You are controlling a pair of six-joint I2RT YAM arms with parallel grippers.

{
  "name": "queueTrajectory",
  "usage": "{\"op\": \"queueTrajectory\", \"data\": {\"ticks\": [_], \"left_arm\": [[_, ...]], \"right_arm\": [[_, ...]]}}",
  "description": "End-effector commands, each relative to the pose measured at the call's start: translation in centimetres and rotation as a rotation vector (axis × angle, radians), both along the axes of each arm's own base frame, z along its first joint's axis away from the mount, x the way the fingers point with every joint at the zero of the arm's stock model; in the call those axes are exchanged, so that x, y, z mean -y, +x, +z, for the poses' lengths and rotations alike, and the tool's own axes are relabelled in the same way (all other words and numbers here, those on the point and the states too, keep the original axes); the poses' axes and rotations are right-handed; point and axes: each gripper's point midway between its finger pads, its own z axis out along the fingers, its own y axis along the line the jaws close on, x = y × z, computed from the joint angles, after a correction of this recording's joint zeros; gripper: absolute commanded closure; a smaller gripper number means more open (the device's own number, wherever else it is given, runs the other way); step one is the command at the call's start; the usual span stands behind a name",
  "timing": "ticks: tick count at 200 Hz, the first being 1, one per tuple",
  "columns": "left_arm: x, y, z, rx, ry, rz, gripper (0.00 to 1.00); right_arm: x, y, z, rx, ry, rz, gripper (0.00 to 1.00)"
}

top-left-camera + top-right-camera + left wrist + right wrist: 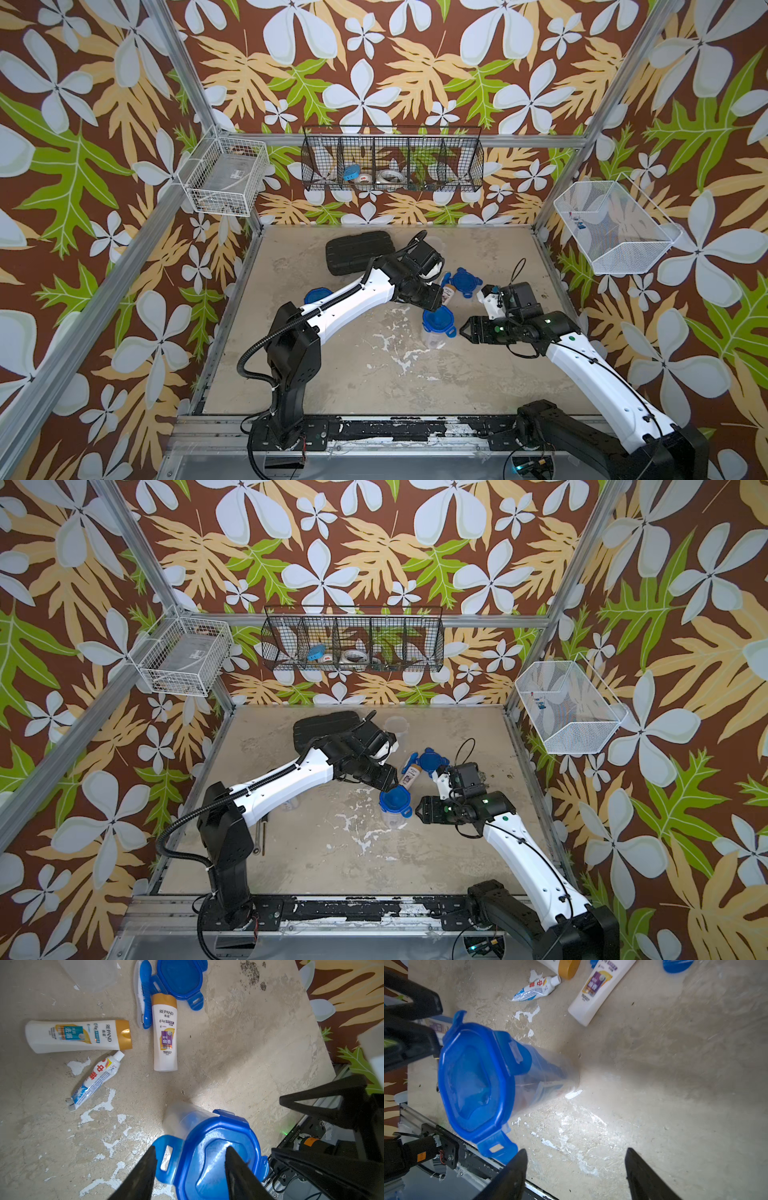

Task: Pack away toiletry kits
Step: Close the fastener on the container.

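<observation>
A clear tumbler [436, 326] [394, 804] with a blue clip lid [218, 1159] [473, 1084] stands upright mid-table, things inside it. My left gripper [190, 1148] [434, 306] hovers open right over the lid, one finger above an unclipped tab [166, 1157], the other above the lid's middle. My right gripper [576, 1150] [462, 330] is open and empty just right of the tumbler. Behind lie two white bottles [165, 1034] [79, 1035], a toothpaste tube [95, 1079], a blue toothbrush [144, 995] and a loose blue lid [180, 976] [465, 279].
A black ribbed case [359, 251] lies at the back left. Another lidded tumbler [316, 296] shows behind the left arm, and a lidless one [397, 725] stands at the back. Wire baskets hang on the left [224, 174], back [392, 164] and right [615, 226] walls.
</observation>
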Motion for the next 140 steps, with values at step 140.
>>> {"op": "queueTrajectory", "data": {"ticks": [140], "left_arm": [[0.0, -2.2, -2.7, -0.101, -0.034, -0.026, 0.49]], "right_arm": [[-2.5, 0.6, -0.8, -0.011, 0.148, 0.031, 0.33]]}}
